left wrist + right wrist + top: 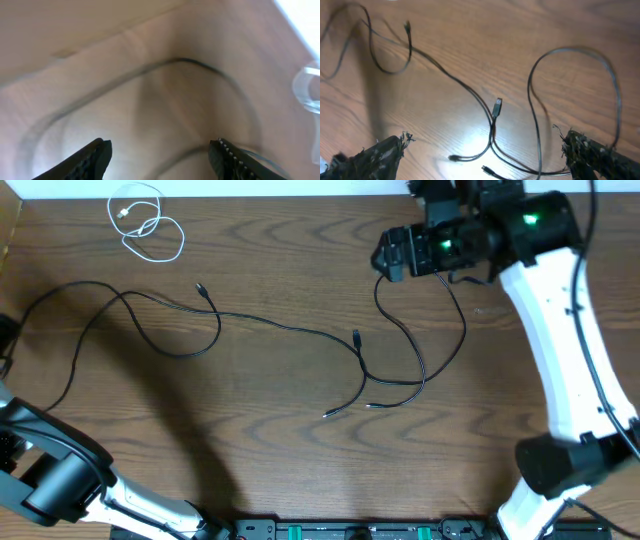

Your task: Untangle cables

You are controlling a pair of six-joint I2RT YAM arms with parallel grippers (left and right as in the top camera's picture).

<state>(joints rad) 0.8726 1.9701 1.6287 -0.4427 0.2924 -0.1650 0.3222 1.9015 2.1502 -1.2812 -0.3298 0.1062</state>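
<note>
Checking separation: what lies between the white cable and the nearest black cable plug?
Only bare wooden table, seen overhead; the white cable and that black plug lie apart.

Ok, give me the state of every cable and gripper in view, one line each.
white cable, loosely coiled, lying apart from the black ones.
black cables, spread loose across the table, crossing each other near the middle, not untangled.
left gripper, open, nothing between its fingers.
right gripper, open, holding nothing.
</note>
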